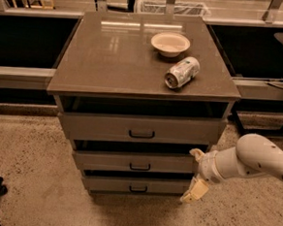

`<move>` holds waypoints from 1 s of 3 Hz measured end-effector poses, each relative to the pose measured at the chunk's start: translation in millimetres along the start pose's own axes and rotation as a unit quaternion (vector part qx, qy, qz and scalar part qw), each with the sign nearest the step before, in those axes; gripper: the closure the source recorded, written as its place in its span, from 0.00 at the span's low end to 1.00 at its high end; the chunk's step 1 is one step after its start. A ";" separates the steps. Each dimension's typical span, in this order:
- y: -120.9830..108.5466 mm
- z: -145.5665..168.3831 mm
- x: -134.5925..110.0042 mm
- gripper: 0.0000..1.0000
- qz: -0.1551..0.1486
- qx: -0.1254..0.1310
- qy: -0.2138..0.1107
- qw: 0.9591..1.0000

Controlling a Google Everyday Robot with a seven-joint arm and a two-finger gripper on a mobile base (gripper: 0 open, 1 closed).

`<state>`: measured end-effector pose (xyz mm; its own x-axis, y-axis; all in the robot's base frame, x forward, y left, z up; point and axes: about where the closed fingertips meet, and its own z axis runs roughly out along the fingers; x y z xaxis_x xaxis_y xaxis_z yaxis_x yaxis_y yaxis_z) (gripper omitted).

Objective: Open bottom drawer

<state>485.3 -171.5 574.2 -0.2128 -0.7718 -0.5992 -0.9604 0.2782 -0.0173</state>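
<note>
Speckled tan floor (25, 175), long grey shelves (18, 71) over dark recesses, dim warm light.

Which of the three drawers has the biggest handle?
The top drawer; middle drawer and bottom drawer have smaller handles. The pincer hangs at their right ends.

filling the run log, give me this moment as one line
phase: pre-grasp | gripper: open, right of bottom drawer, off its handle | on top: bowl, can

Arm (255, 159) is showing as fat, rounded off-white tube w/ a few dark dots, narrowing to ringed wrist. Gripper (196, 172), sitting by bottom drawer (107, 183) rt end, is showing two cream fingers, spread apart.
</note>
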 end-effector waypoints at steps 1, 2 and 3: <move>-2.9 7.1 12.6 0.00 -0.022 0.014 0.000 1.000; -11.1 28.1 61.5 0.00 -0.073 0.030 -0.021 0.997; -6.3 46.0 73.0 0.00 -0.098 0.021 -0.031 0.994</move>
<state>484.1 -203.4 493.7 -0.0088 -0.7778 -0.6284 -0.9739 0.1493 -0.1712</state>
